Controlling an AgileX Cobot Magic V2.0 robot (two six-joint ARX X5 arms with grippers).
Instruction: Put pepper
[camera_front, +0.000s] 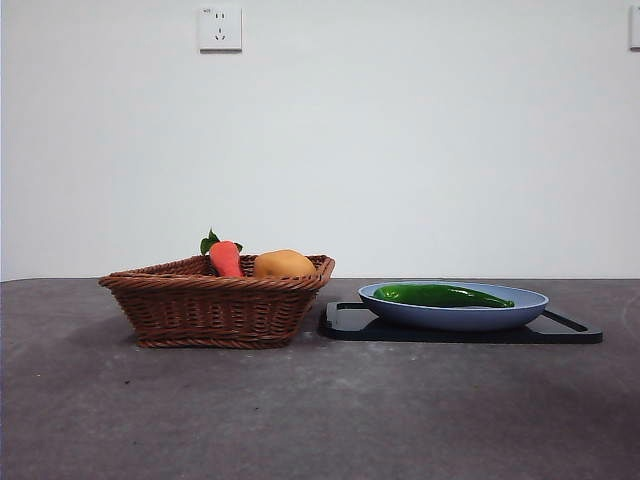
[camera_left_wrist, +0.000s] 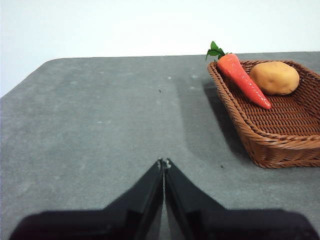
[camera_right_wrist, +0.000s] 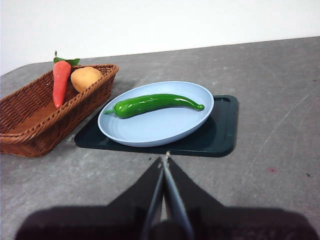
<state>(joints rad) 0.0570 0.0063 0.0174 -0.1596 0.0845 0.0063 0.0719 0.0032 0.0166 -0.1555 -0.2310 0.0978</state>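
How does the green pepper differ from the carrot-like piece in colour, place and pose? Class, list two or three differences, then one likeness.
The pepper is glossy dark green; the carrot piece is red-orange with green leaves. The pepper lies flat in the blue plate on the black tray; the carrot piece sits in the wicker basket, leaning against its rim beside an orange-yellow fruit. Both are long and tapered, and neither is held by a gripper.
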